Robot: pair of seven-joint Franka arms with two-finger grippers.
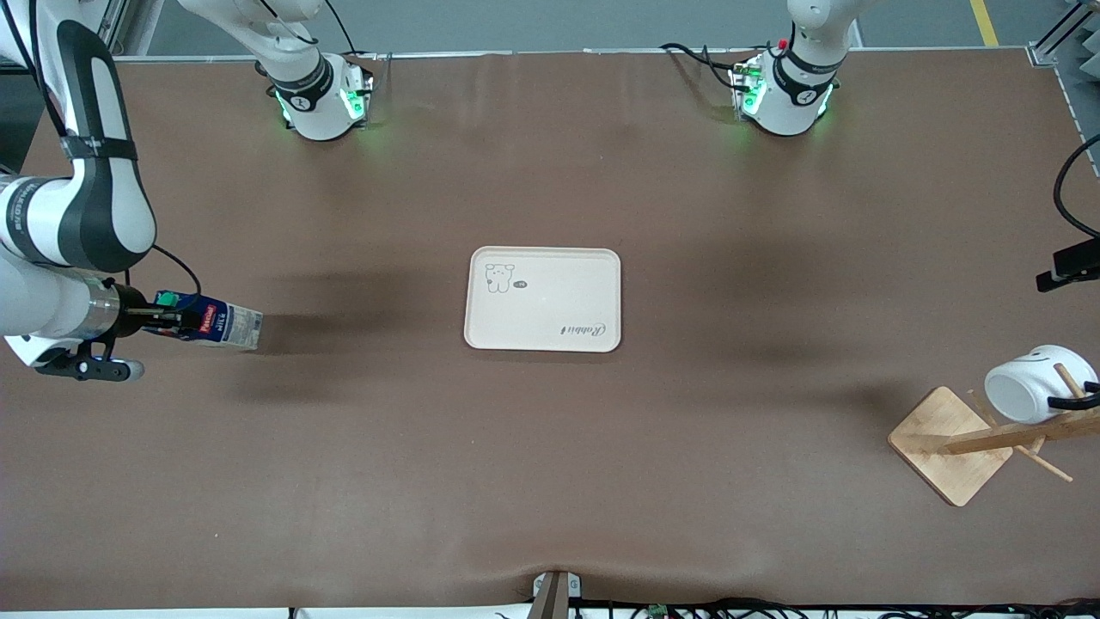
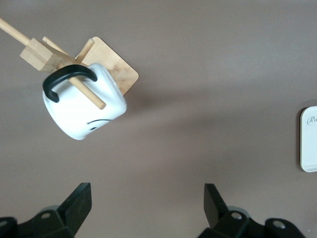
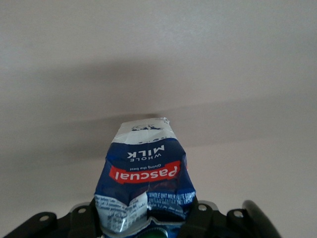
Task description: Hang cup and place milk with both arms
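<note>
The white cup (image 1: 1035, 383) with its black handle hangs on a peg of the wooden rack (image 1: 950, 443) at the left arm's end of the table. It also shows in the left wrist view (image 2: 81, 111) with the peg through its handle. My left gripper (image 2: 147, 201) is open and empty, above bare table and apart from the cup. My right gripper (image 1: 168, 323) is shut on the top end of the dark blue milk carton (image 1: 219, 322) and holds it roughly upright over the right arm's end of the table. The right wrist view shows the dented carton (image 3: 146, 168) between the fingers (image 3: 200, 215).
A white rectangular tray (image 1: 543, 299) with a bear drawing lies at the middle of the brown table; its edge also shows in the left wrist view (image 2: 309, 139). The rack's base (image 2: 116, 64) stands near the table's edge. Cables run near the left arm's end.
</note>
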